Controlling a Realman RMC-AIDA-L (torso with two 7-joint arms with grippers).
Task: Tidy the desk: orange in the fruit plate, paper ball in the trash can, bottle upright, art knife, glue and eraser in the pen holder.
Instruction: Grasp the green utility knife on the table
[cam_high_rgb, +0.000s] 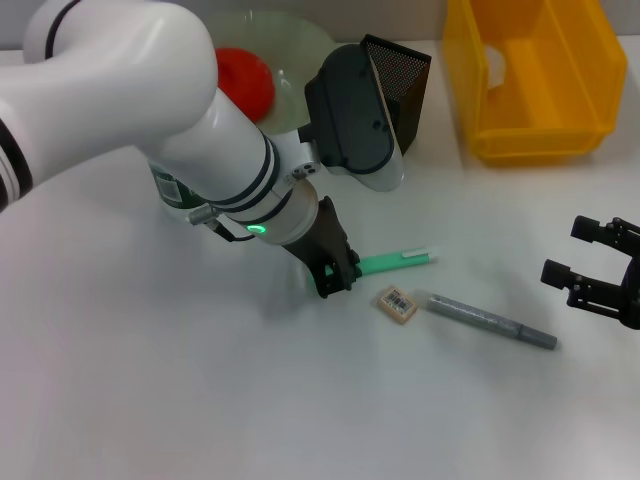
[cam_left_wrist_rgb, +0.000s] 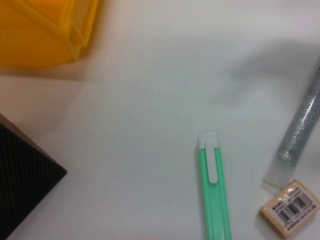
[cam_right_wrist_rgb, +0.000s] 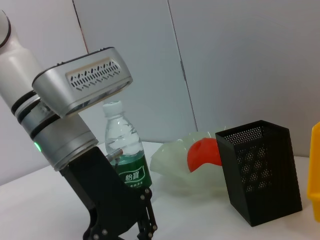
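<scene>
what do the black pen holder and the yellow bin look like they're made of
The pen holder looks like perforated metal mesh with a matte black finish: small regular holes cover its walls. It could be plastic; the look leaves that open. The yellow bin looks like moulded plastic, smooth and slightly glossy, with thick rounded rims.

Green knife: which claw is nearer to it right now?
Left. The left claw is down at one end of the green knife; the right claw sits far off by the table's right edge, beyond the eraser.
</scene>
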